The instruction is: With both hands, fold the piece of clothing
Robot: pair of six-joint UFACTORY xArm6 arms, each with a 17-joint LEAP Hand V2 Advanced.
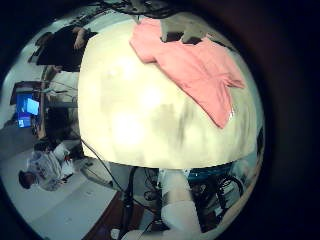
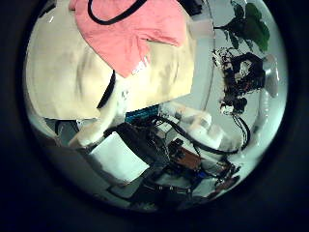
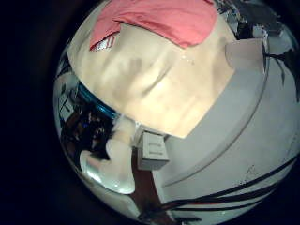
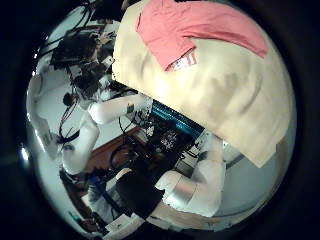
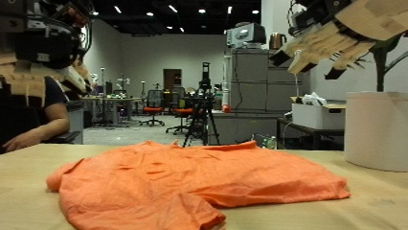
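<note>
An orange piece of clothing [image 5: 192, 177] lies spread flat on the tan table [image 5: 370, 206], a sleeve end near the front edge. My left hand [image 5: 45, 34] hangs high above its one end, and my right hand [image 5: 338, 34] high above the other. Both have relaxed fingers, hold nothing, and are well clear of the cloth. The palm views look down from far up. The clothing [image 1: 195, 65] [image 2: 130, 29] lies on the table [image 1: 140, 110] for the left hand. For the right hand the same clothing [image 3: 159, 19] [image 4: 195, 30] lies near the table's edge.
A tall white cylinder [image 5: 376, 129] stands at the table's far side below the right hand. Bare tabletop [image 3: 159, 84] stretches beside the clothing to the table's edges.
</note>
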